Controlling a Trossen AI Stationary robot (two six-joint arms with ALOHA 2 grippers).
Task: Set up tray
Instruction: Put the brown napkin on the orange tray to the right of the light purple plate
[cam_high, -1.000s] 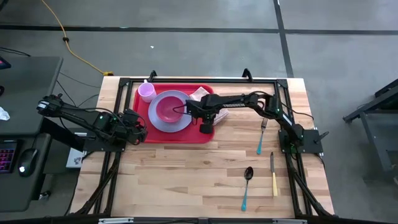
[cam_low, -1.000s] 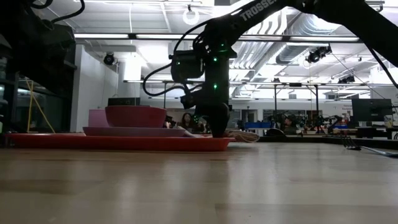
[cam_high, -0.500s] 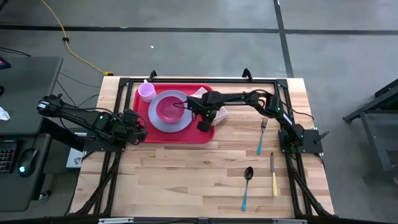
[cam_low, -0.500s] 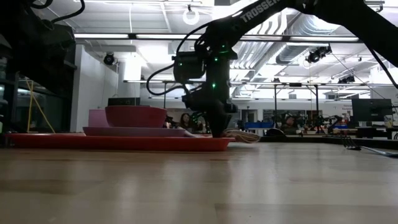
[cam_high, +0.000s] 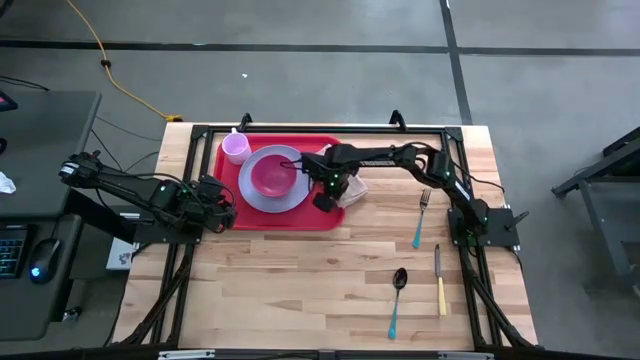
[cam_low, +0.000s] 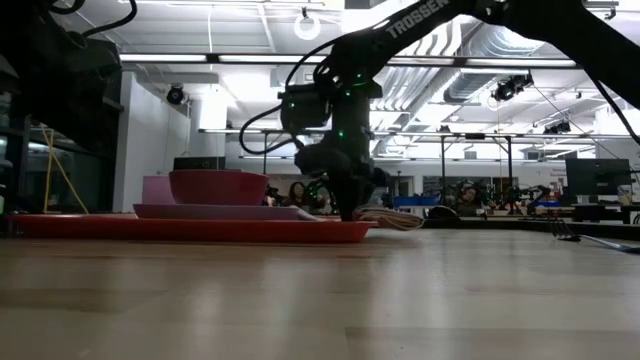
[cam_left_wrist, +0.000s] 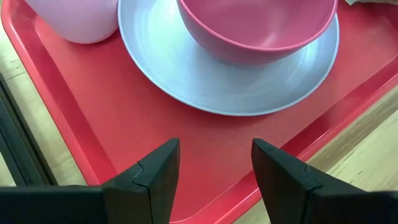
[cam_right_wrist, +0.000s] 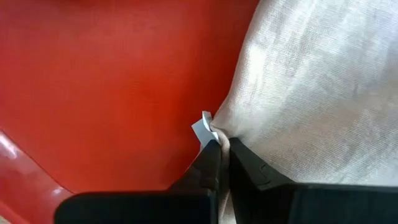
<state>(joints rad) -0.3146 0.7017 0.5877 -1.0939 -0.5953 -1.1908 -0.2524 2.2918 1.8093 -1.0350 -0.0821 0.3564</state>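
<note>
Spoon (cam_high: 397, 300), knife (cam_high: 439, 281) lie on table (cam_high: 300, 280), nearer front edge; fork farther back. Left gripper (cam_left_wrist: 214, 168) released, hovering over tray (cam_high: 290, 215) rim. Right gripper (cam_right_wrist: 222, 149) clenched on napkin (cam_right_wrist: 311, 81) edge, apparently on tray's right side. Plate (cam_high: 262, 198), bowl (cam_high: 267, 176), cup (cam_high: 235, 148) on tray.

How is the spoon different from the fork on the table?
The spoon has a dark rounded bowl at its top; the fork ends in silvery prongs. The spoon lies nearer the front edge of the table; the fork lies farther back, closer to the red tray. Both have light blue handles, lie flat on bare wood, and are outside the tray, untouched by either gripper.
</note>
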